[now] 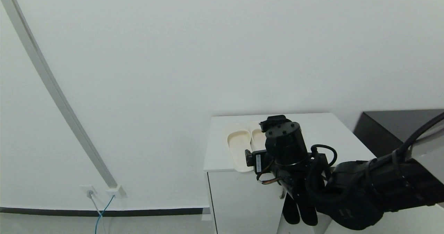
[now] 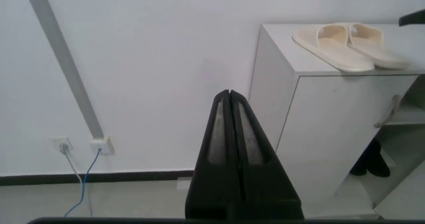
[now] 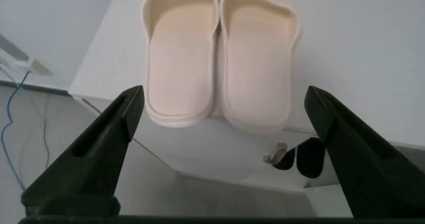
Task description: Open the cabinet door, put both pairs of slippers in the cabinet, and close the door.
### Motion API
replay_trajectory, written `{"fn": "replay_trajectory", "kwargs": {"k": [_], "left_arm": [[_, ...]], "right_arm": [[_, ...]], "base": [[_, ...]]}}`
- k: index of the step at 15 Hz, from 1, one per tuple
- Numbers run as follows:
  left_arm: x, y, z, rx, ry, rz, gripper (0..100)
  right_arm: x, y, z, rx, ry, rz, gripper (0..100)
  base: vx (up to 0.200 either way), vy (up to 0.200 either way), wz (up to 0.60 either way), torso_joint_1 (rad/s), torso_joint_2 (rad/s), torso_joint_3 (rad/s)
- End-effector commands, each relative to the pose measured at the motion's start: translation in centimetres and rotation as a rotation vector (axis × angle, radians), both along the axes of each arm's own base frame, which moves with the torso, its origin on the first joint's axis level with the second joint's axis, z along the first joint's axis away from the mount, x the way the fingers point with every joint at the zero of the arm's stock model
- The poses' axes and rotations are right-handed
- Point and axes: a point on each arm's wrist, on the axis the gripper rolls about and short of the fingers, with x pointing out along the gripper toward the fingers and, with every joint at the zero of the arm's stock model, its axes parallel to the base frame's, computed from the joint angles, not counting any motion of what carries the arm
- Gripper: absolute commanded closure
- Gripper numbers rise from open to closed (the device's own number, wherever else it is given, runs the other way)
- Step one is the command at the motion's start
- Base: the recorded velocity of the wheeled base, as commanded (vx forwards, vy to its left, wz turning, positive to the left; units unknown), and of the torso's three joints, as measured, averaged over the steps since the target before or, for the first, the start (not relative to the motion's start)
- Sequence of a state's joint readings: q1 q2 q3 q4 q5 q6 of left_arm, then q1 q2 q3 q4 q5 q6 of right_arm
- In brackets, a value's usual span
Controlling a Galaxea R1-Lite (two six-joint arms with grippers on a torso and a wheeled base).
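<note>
A pair of cream slippers (image 1: 242, 145) (image 2: 348, 43) (image 3: 219, 58) lies side by side on top of the white cabinet (image 1: 242, 199) (image 2: 319, 117), near its front edge. My right gripper (image 3: 222, 154) hangs open just above and in front of the pair, with one finger (image 3: 99, 157) on each side and nothing between them. The right wrist (image 1: 284, 147) covers part of the right slipper. Below, the cabinet stands open, and a pair of black slippers (image 1: 300, 211) (image 2: 372, 161) (image 3: 309, 156) lies inside, next to a door handle (image 2: 388, 111). My left gripper (image 2: 230, 94) is shut and empty, well left of the cabinet.
A dark piece of furniture (image 1: 399, 126) stands right of the cabinet. A grey conduit (image 1: 52, 84) runs slantwise down the white wall to sockets (image 1: 100, 191) with cables. Open floor lies left of the cabinet.
</note>
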State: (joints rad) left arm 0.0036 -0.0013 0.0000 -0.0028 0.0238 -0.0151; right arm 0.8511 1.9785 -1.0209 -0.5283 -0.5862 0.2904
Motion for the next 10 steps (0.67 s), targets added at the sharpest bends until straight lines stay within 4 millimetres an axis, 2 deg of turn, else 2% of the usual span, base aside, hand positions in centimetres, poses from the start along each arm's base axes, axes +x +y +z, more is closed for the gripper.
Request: {"fn": "replay_trajectory", "kwargs": {"k": [1,3,6,10], "left_arm": [[0.0,0.0,0.0,0.000,0.001,0.000,100],[0.0,0.0,0.0,0.000,-0.001,0.000,100],[0.0,0.0,0.0,0.000,-0.001,0.000,100],[0.0,0.0,0.0,0.000,0.001,0.000,100]], "right_arm": [[0.3,0.2,-2.4,-0.027,0.054,0.007,0],[1.2,0.4,-3.6,-0.024,0.062,0.003,0],[4.1,1.3,-5.9,-0.004,0.035,-0.027,0],[6.2,2.8,-7.1,0.016,0.011,-0.008,0]], "base": [[0.000,0.000,0.00,0.000,0.00,0.000],[0.000,0.000,0.00,0.000,0.00,0.000],[0.000,0.000,0.00,0.000,0.00,0.000],[0.000,0.000,0.00,0.000,0.00,0.000]]}}
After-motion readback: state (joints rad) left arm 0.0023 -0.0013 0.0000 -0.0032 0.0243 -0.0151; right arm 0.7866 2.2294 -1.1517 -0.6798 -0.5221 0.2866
